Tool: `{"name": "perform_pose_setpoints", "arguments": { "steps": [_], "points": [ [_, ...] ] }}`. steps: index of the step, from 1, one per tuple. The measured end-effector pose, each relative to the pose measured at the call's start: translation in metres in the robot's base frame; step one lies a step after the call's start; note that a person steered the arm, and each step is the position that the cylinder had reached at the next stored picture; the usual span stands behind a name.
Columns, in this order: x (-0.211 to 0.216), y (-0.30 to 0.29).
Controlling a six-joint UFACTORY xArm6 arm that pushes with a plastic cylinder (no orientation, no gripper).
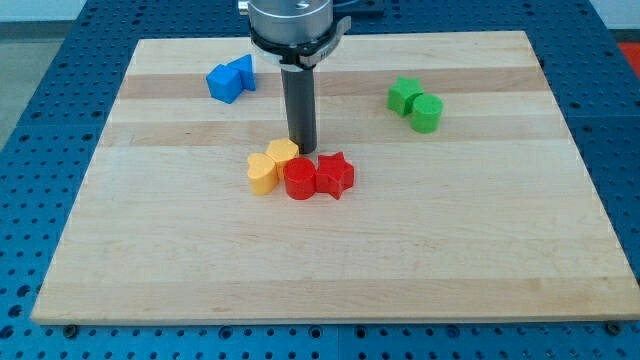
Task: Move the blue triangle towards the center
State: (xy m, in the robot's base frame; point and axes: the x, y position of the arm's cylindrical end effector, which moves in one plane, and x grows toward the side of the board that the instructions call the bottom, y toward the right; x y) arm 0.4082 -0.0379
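Observation:
The blue triangle lies near the view's top left of the wooden board, touching a blue cube on its left. My tip is down near the board's middle, well to the lower right of the blue blocks. It stands just above a cluster of blocks: a yellow heart, a yellow hexagon, a red cylinder and a red star. The tip is right beside the yellow hexagon's right edge.
A green star and a green cylinder sit together at the view's upper right. The board rests on a blue perforated table. The arm's round mount hangs over the board's top edge.

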Motion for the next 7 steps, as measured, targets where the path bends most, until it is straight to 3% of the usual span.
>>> {"name": "perform_pose_setpoints", "arguments": {
  "steps": [2, 3, 6, 7],
  "points": [
    [-0.005, 0.042],
    [-0.007, 0.03],
    [-0.05, -0.171],
    [-0.108, -0.192]
  ]
}}
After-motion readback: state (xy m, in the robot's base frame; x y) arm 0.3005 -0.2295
